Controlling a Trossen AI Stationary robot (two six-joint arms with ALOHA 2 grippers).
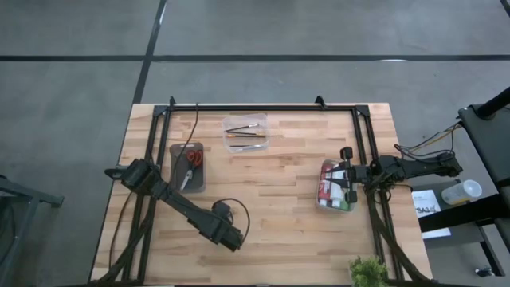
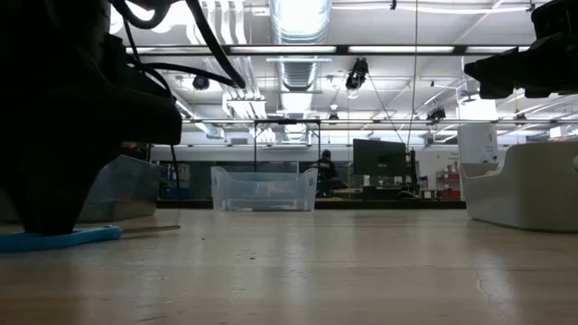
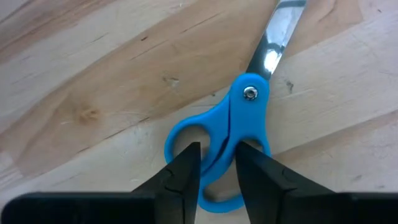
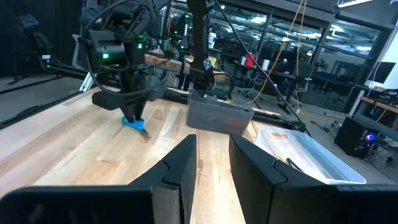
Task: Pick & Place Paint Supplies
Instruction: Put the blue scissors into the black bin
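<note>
While the left gripper (image 3: pixel 216 163) is down on the desk (image 1: pixel 271 215) near its front edge, its two fingers sit on each side of the handle of the blue scissors (image 3: pixel 227 140). The fingers are partly apart with the blue handle between them, and I cannot tell if they are squeezing it yet. The scissors lie flat on the wood with the shiny blade pointing away from the gripper.

Over by the right edge of the desk, the right gripper (image 1: pixel 348 174) hangs just above a clear bin (image 1: pixel 335 187) that has paint bottles (image 1: pixel 327 190) inside. Red, white and green show in there. Its fingers are a little apart and hold nothing that I can see.

Near the back edge, in the middle, a clear tray (image 1: pixel 245 132) holds a few thin brushes (image 1: pixel 244 134). Toward the left edge, a grey bin (image 1: pixel 187 167) holds red scissors (image 1: pixel 193 159).

So I think most of the job is done. The bottles are in their bin and the brushes are in their tray. The blue scissors look like the last thing out on the bare wood. What is left, I think, is to grab them, lift them and put them in a bin, maybe the grey one with the red pair.
</note>
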